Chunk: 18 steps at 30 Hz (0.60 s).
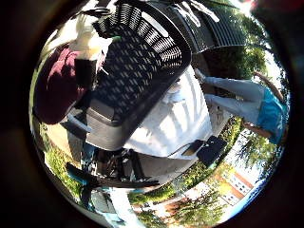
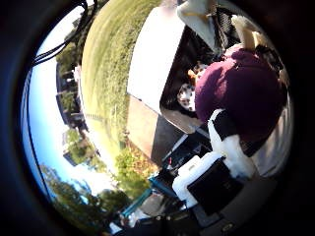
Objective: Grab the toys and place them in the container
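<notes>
hand (image 2: 224, 147) fingers curl round a maroon plush toy (image 2: 241, 93) over the black basket's rim (image 1: 156, 71).

Table: a white-covered rectangular table (image 1: 178, 121) stands outdoors in sunlight, striped by shadow.
Lawn: a green mown grass lawn (image 2: 110, 73) stretches beside the table.
Trees: leafy green trees (image 2: 81, 150) line the edge of the grass.
Building: a red-brick building with a pale roof (image 1: 235, 183) stands beyond the trees.

Maroon plush toy (image 2: 241, 93) seemingly within hand (image 2: 224, 147)
</notes>
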Available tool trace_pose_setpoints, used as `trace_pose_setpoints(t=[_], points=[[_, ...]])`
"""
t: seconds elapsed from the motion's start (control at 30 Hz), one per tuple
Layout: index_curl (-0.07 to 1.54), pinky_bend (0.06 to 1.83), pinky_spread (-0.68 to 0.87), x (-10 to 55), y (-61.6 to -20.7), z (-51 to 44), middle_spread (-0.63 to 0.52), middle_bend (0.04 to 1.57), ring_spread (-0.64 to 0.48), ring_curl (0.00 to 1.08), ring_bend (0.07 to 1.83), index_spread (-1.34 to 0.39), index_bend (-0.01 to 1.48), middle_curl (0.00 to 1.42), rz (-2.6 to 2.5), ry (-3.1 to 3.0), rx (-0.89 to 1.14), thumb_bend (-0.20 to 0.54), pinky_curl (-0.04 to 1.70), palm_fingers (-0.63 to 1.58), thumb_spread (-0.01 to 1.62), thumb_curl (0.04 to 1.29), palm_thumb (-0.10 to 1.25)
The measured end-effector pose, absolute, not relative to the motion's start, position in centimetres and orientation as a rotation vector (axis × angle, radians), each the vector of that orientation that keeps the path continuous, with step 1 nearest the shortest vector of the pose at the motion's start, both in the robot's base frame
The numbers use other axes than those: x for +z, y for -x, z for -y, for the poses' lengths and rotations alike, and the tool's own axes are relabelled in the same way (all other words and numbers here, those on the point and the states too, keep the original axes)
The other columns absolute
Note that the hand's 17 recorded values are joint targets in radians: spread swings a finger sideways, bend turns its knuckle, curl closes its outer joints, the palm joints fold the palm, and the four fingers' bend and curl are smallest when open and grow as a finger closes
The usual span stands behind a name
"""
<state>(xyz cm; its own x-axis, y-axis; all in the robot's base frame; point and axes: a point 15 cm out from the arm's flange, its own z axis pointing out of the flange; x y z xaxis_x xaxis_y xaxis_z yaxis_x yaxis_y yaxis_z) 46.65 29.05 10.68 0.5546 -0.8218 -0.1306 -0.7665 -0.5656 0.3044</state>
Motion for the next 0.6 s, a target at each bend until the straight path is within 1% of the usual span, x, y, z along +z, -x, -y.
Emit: trace_pose_setpoints(t=[0.1, 0.27, 0.4, 0.47, 0.6], points=[[0.93, 0.99, 0.37, 11.1, -45.8, -27.7, 0.01, 0.37, 0.23, 0.45, 0.79, -0.75, 0.15, 0.53, 1.307, -2.542, -0.427, -0.027, 0.63, -0.2, 1.15, 0.62, 0.82], [0.76, 0.83, 0.41, 15.0, -46.0, -24.8, 0.03, 0.23, 0.27, 0.37, 0.62, -0.62, 0.11, 0.45, 1.267, -2.561, -0.455, -0.025, 0.54, -0.15, 1.14, 0.59, 0.83], [0.65, 0.76, 0.43, 19.4, -47.3, -20.7, 0.04, 0.18, 0.28, 0.34, 0.56, -0.55, 0.11, 0.42, 1.324, -2.576, -0.452, -0.024, 0.48, -0.1, 1.13, 0.57, 0.83], [0.59, 0.71, 0.44, 21.6, -48.2, -18.6, 0.04, 0.18, 0.28, 0.33, 0.53, -0.52, 0.12, 0.4, 1.361, -2.599, -0.433, -0.024, 0.46, -0.06, 1.13, 0.56, 0.84], [0.52, 0.65, 0.45, 25.0, -50.4, -11.5, 0.04, 0.18, 0.28, 0.32, 0.51, -0.47, 0.16, 0.39, 1.511, -2.597, -0.396, -0.024, 0.42, 0.01, 1.13, 0.55, 0.84]])
